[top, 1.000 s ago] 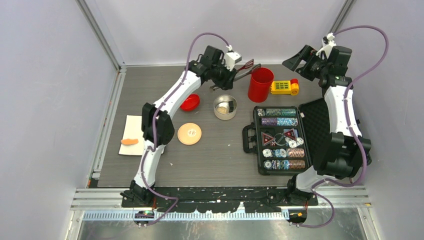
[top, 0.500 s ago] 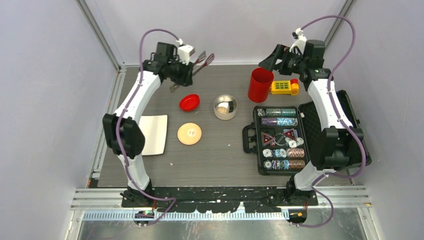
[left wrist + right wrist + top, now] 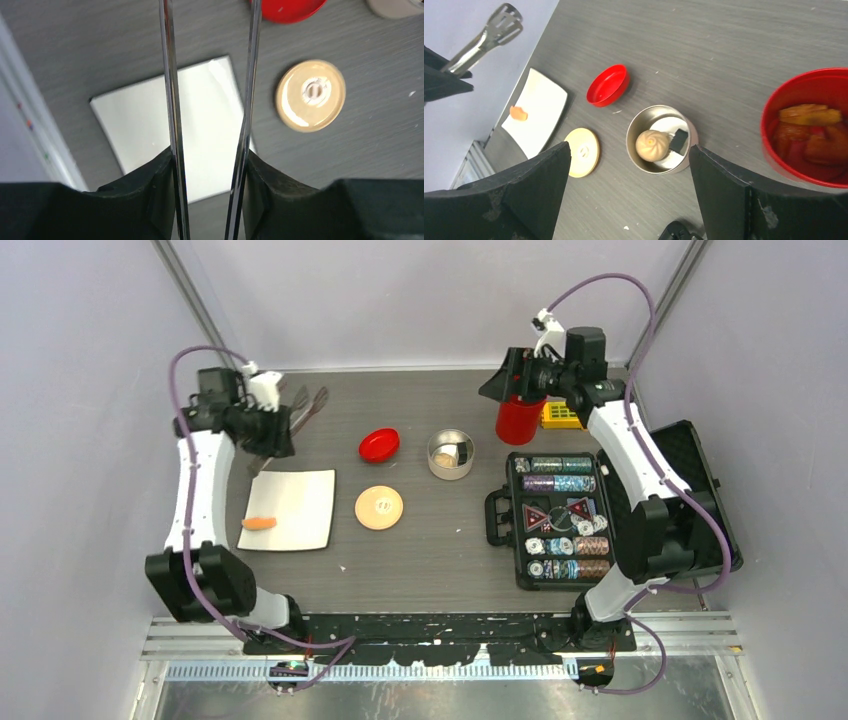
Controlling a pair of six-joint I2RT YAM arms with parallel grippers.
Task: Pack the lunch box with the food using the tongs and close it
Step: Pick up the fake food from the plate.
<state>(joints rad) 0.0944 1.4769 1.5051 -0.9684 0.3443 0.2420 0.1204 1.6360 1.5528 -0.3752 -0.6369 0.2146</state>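
Note:
My left gripper is shut on the tongs and holds them in the air behind the white plate; their slotted tips are empty. In the left wrist view, the two silver arms of the tongs run up between my fingers. One orange piece of food lies on the plate. The steel lunch box stands open with a bun and a dark piece inside. Its tan lid lies flat to its left. My right gripper hangs open and empty above a red cup.
The red cup holds more orange and red food pieces. A small red dish sits left of the tin. A yellow toy lies behind the open black case of poker chips at the right.
My left arm has swung left with the tongs, from behind the tin to behind the plate. My right arm has moved left, over the red cup.

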